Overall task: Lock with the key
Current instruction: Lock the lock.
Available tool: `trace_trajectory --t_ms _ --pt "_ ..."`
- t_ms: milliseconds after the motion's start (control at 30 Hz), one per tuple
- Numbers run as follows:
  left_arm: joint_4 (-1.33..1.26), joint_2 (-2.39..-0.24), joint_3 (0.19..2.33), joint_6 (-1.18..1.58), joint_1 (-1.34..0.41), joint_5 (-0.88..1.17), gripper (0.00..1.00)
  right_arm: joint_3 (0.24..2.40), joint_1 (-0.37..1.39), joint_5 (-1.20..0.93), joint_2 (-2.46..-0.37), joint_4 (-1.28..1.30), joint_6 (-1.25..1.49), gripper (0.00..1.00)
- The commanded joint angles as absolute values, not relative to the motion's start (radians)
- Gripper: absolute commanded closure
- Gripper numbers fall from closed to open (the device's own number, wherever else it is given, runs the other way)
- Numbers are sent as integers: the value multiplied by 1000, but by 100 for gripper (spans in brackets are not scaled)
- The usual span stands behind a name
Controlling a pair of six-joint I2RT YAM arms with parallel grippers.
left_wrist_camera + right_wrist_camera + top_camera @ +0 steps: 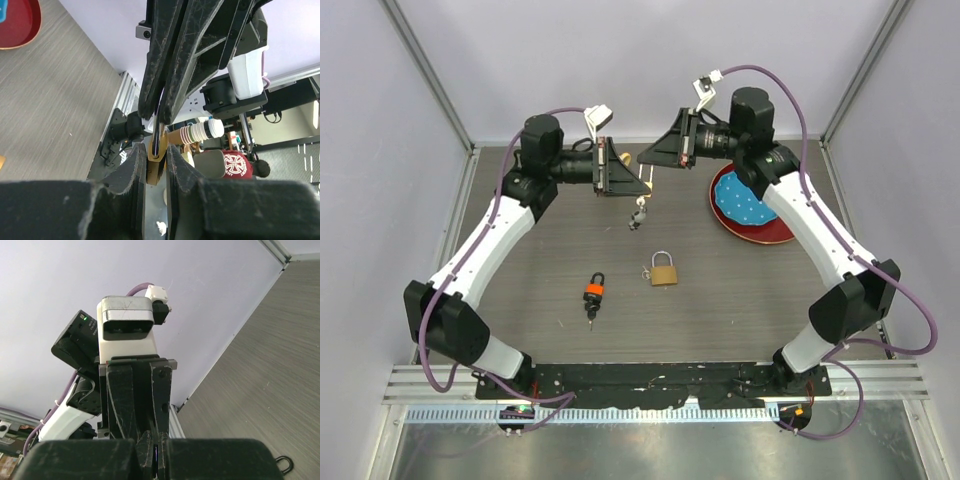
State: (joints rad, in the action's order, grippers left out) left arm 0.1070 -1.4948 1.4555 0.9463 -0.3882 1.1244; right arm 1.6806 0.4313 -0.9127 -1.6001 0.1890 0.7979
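My left gripper is raised above the back of the table and shut on a small brass padlock. In the left wrist view the padlock sits clamped between the pads of the left gripper. My right gripper faces it from the right and is shut on the top of the padlock's long silver shackle. In the right wrist view the right gripper pinches that shackle. A bunch of keys dangles below the padlock.
A second brass padlock with a silver shackle lies mid-table. An orange and black padlock with a key lies to its left. A red plate with a blue dotted centre sits at the back right, under the right arm.
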Motion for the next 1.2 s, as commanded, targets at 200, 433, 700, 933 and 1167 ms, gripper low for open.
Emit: trace_trajectory --t_ms 200,433,700,933,1167 --pt "92 -1445 1447 902 -448 914 100 1611 499 -894 -1568 132 848 89" --pt "57 -1436 1431 922 -433 896 100 1534 495 -916 -1528 86 868 80" --pt "46 -1433 1430 933 -430 900 100 1502 497 -982 -1523 5 899 87" --pt "60 -1416 1416 933 -387 911 100 1491 486 -974 -1514 -26 905 98" --pt "57 -1353 1388 914 -322 916 64 1509 408 -885 -1516 -37 982 98"
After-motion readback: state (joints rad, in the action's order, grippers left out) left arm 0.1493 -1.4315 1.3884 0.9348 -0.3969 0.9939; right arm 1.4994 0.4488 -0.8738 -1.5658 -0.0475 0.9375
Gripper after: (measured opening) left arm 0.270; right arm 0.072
